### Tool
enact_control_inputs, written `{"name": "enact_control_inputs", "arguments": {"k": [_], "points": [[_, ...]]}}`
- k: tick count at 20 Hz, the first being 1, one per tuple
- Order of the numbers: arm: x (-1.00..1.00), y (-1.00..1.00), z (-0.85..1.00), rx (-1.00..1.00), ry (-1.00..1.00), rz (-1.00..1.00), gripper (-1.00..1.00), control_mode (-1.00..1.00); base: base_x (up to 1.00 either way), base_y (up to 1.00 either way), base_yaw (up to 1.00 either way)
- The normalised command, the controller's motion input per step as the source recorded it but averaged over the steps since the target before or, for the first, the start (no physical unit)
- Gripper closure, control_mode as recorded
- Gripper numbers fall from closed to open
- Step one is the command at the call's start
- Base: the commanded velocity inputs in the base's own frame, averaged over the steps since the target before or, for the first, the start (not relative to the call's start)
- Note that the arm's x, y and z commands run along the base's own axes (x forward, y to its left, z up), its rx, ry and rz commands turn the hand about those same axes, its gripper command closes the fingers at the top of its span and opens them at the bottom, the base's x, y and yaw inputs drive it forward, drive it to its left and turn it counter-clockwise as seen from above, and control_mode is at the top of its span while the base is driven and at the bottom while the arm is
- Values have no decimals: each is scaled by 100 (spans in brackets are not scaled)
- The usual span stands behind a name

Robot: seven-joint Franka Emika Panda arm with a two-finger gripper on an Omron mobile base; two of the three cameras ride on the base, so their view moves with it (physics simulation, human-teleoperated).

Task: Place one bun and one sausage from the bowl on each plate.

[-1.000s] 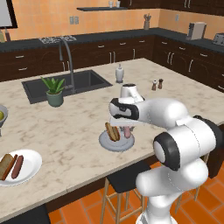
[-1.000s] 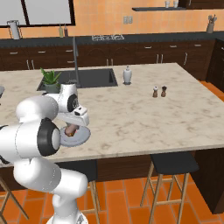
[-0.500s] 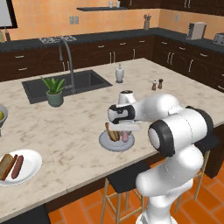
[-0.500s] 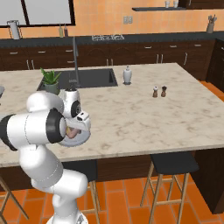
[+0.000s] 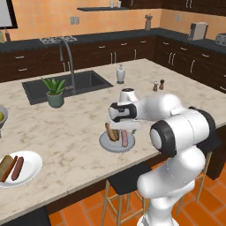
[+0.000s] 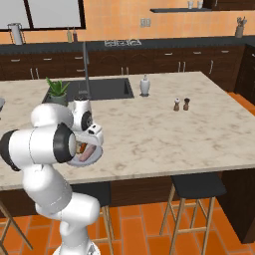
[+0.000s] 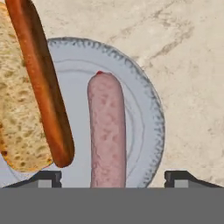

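Note:
A grey plate [image 5: 105,144] sits near the counter's front edge, with a tan bun [image 5: 111,131] and a pinkish sausage [image 5: 124,138] lying side by side on it. My gripper [image 5: 126,127] hangs just above the plate, open, its fingertips [image 7: 46,177] standing wide on either side of the sausage [image 7: 107,131] without touching it. In the hand view the bun [image 7: 22,109] lies left of the sausage on the grey plate [image 7: 148,109]. A white plate [image 5: 32,170] at the far left carries another bun [image 5: 5,167] and sausage [image 5: 17,167]. The bowl is partly in view.
A grey bowl of apples [image 5: 1,117] shows at the left edge. A potted plant [image 5: 55,92], the sink [image 5: 66,84] with its faucet, a white dispenser [image 5: 120,74] and salt and pepper shakers [image 5: 158,85] stand farther back. Stools sit under the counter's front edge.
The hand came down over the grey plate and the gripper opened, letting go of the pinkish sausage, which now lies on the plate beside the bun.

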Motion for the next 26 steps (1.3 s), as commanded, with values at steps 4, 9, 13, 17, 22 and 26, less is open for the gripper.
{"name": "enact_control_inputs", "arguments": {"k": [4,9,13,17,22,26], "points": [[-100,-20,100,3,-60,0,-100,-100,0,0,0],[-100,-25,100,3,-69,0,-100,-100,0,0,0],[-100,-25,100,1,-68,0,-100,-100,0,0,0],[-100,-21,100,1,-65,0,-100,-100,0,0,0],[-100,-4,100,1,-57,0,-100,-100,0,0,0],[-93,0,100,0,-57,0,-100,-100,0,0,0]]}}
